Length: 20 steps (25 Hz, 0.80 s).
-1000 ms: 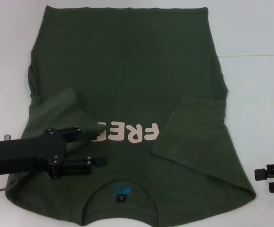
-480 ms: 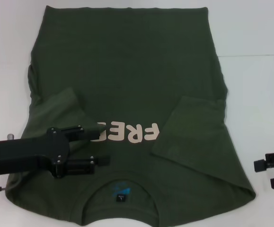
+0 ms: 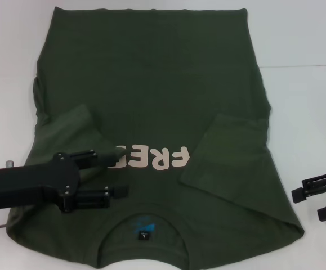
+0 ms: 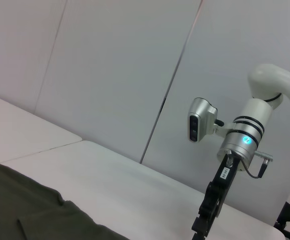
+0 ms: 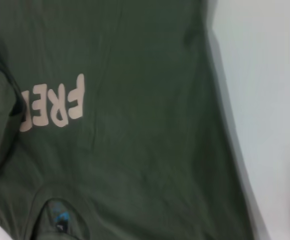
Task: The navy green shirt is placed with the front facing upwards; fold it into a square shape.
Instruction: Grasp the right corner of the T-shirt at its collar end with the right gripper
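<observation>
The navy green shirt (image 3: 151,84) lies flat on the white table, front up, with the cream "FRE" lettering (image 3: 157,158) showing and the collar with its blue label (image 3: 144,228) nearest me. Both sleeves are folded inward onto the body. My left gripper (image 3: 123,173) is open and empty over the shirt beside the folded left sleeve (image 3: 75,129), just left of the lettering. My right gripper (image 3: 307,204) is open and empty over bare table, just off the shirt's right edge near the collar end. The right wrist view shows the shirt (image 5: 134,125) and its lettering.
White table (image 3: 303,112) surrounds the shirt, with a seam line on the right. The left wrist view shows the right arm (image 4: 245,140) far off, a corner of the shirt (image 4: 24,210) and grey wall panels behind.
My right gripper has risen slightly, tilted and edged toward the shirt's right edge. My left gripper has barely shifted. The shirt has not moved.
</observation>
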### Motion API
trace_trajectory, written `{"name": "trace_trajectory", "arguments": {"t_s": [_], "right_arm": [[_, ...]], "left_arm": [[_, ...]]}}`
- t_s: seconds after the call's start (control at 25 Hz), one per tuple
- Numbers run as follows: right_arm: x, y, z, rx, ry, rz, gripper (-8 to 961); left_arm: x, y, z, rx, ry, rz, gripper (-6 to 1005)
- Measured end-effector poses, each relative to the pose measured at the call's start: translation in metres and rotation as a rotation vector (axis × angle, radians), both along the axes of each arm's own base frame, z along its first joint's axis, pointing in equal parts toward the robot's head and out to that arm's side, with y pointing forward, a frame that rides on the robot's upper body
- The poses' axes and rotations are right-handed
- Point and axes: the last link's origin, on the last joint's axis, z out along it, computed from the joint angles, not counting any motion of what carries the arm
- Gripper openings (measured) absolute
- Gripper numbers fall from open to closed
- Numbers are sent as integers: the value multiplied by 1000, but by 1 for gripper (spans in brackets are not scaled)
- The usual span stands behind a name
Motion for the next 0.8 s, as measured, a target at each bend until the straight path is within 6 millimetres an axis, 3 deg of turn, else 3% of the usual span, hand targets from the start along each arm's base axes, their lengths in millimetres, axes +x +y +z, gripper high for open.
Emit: {"name": "trace_trajectory", "arguments": {"t_s": [0.44, 0.8], "right_arm": [[2, -1, -23, -26, -50, 16, 925], [4, -4, -30, -40, -45, 12, 926]], "left_arm": [[-2, -2, -3, 12, -6, -4, 833], [-2, -2, -3, 14, -9, -1, 833]]}}
